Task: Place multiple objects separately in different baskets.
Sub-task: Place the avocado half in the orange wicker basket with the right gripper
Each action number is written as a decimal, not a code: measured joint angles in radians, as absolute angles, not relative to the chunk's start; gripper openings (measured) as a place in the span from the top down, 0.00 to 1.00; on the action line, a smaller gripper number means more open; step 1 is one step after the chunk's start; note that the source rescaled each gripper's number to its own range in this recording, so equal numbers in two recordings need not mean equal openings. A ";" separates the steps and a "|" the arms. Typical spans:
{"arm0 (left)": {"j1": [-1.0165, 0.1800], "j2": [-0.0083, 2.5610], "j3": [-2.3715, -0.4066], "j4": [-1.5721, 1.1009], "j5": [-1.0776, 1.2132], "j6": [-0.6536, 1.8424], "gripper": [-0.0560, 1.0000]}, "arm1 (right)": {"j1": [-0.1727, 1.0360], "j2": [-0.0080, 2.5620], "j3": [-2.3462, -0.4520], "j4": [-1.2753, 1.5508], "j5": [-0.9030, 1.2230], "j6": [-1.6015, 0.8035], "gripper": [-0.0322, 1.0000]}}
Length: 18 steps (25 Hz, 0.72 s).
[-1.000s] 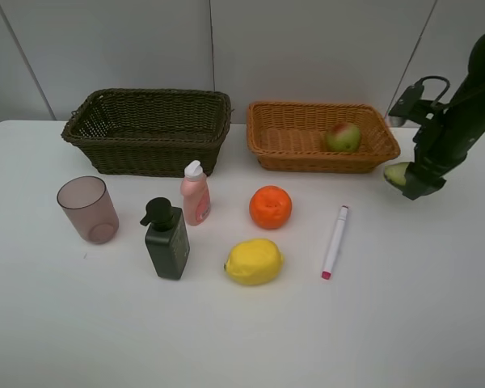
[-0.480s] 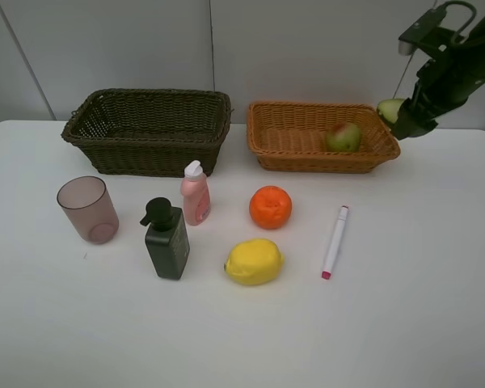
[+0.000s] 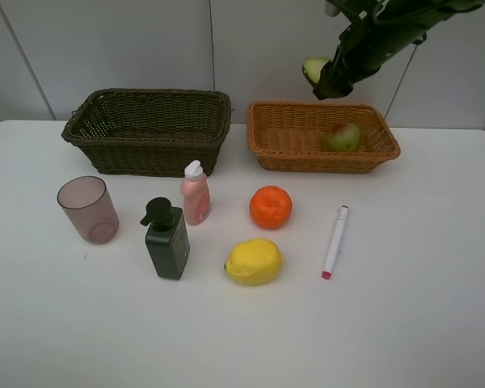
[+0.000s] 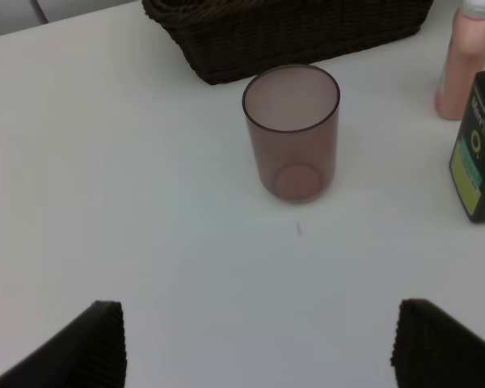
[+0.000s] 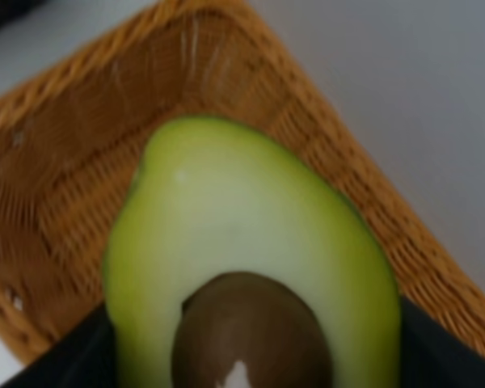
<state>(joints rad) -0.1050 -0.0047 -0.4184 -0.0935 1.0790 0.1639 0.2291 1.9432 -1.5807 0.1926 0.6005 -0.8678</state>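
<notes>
High above the far left part of the light orange-tan basket (image 3: 323,162), my right gripper (image 3: 330,79) is shut on the halved avocado (image 3: 314,69). The right wrist view is filled by that avocado (image 5: 250,267), cut face and pit showing, with the basket (image 5: 81,145) beneath. A red-green mango (image 3: 343,137) lies inside that basket. The dark brown-green basket (image 3: 145,153) holds nothing I can see. On the table stand the pinkish cup (image 3: 87,210), dark green pump bottle (image 3: 167,240), small pink bottle (image 3: 196,194), orange (image 3: 271,207), lemon (image 3: 254,261) and marker (image 3: 335,242). My left gripper (image 4: 263,343) is open, short of the cup (image 4: 291,133).
The two baskets stand side by side at the table's back, against a grey wall. In the left wrist view the pump bottle (image 4: 478,145) and pink bottle (image 4: 466,61) stand beside the cup, with the dark basket (image 4: 283,32) behind.
My right gripper has lifted the avocado from beside the orange basket's right end and carried it up and left, over the basket. The left gripper has not moved.
</notes>
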 joint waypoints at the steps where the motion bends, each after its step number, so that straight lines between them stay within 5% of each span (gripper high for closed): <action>1: -0.105 -0.005 -0.418 -0.094 1.079 0.164 0.11 | 0.229 1.965 -1.600 0.215 0.593 -0.868 0.43; 18: -0.105 -0.005 -0.418 -0.094 1.079 0.164 0.11 | 0.229 2.186 -1.671 0.306 0.476 -0.868 0.43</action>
<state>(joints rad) -0.1050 -0.0047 -0.4184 -0.0935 1.0790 0.1639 0.2292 2.1858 -1.6711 0.3063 0.4760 -0.8678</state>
